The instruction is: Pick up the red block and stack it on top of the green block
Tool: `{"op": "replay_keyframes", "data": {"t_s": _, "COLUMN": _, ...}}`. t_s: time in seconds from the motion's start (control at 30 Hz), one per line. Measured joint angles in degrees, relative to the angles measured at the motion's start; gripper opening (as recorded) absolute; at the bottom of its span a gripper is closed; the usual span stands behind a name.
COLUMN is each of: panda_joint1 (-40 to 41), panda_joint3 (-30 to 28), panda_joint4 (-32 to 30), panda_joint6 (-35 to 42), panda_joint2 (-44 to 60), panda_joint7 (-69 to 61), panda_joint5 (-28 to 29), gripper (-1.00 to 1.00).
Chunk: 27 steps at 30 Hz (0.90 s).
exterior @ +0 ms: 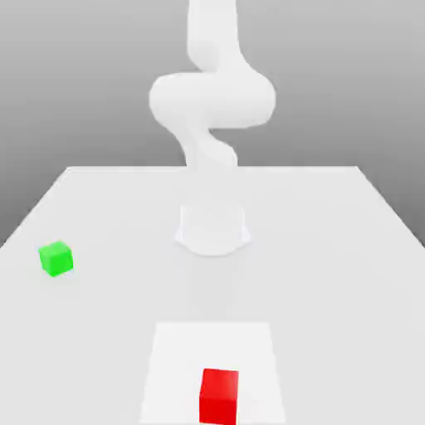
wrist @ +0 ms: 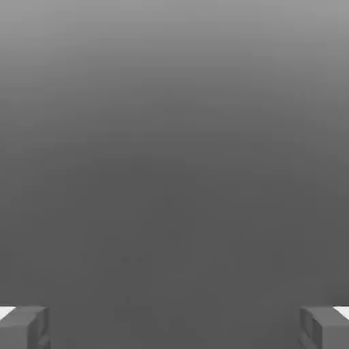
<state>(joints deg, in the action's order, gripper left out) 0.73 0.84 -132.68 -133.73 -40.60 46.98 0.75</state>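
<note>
The red block [exterior: 219,396] lies near the front edge of the white table [exterior: 332,249], in the middle of the exterior view. The green block [exterior: 56,258] rests on the table at the exterior view's left, far from the red one. The white arm [exterior: 212,100] rises from its base [exterior: 213,230] at the table's middle and bends high above it. In the hand view my gripper [wrist: 174,330] is open, its two grey fingertips [wrist: 24,327] wide apart with nothing between them, facing plain grey background.
A brighter white square patch [exterior: 170,365] marks the table surface under the red block. The table's far edge [exterior: 212,168] runs behind the arm's base.
</note>
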Motion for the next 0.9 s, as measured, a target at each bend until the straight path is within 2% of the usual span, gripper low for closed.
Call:
{"op": "replay_keyframes", "data": {"t_s": 0.5, "panda_joint1": 2.9, "panda_joint3": 3.1, "panda_joint4": -5.4, "panda_joint6": -11.9, "panda_joint2": 31.6, "panda_joint7": 6.3, "panda_joint5": 3.7, "gripper": 0.0}}
{"op": "replay_keyframes", "data": {"t_s": 0.9, "panda_joint1": 2.7, "panda_joint3": 3.2, "panda_joint4": -8.5, "panda_joint6": -23.3, "panda_joint2": 56.2, "panda_joint7": 7.7, "panda_joint5": 2.1, "gripper": 0.0}}
